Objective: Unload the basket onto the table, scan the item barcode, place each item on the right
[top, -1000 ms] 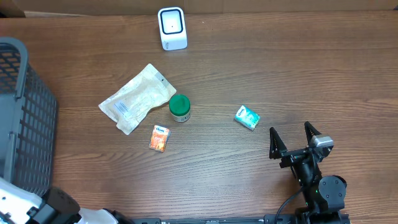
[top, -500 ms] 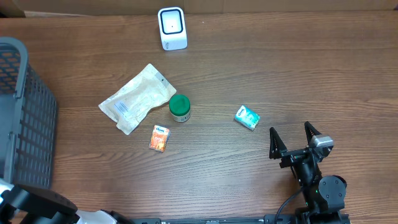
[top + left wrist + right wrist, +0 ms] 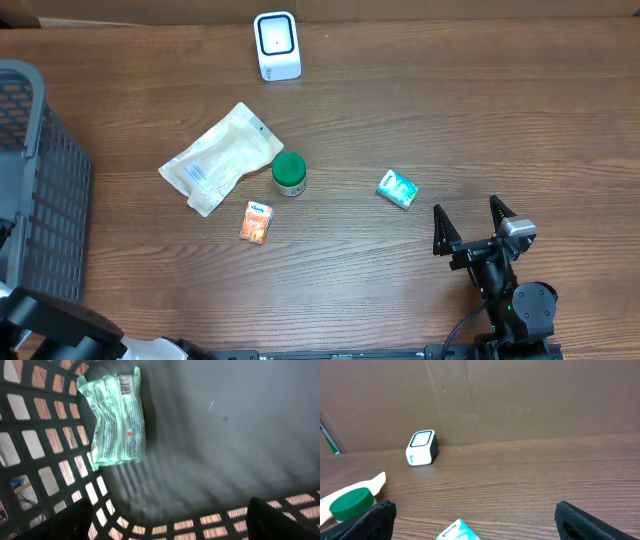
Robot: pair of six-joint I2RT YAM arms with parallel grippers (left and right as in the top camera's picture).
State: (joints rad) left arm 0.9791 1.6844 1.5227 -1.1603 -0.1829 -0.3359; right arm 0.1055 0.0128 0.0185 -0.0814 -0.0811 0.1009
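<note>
Green packet (image 3: pixel 116 417) inside grey mesh basket (image 3: pixel 225 435)

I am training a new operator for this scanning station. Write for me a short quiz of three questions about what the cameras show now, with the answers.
1. True or false: the mint-green packet lies inside the grey basket.
2. Fill in: the jaws of the right gripper stand ___, with nothing between them.
3. Where does the white barcode scanner stand?
A. near the far edge of the table
B. inside the basket
C. between the right gripper's jaws

Key: 1 true; 2 open; 3 A.
</note>
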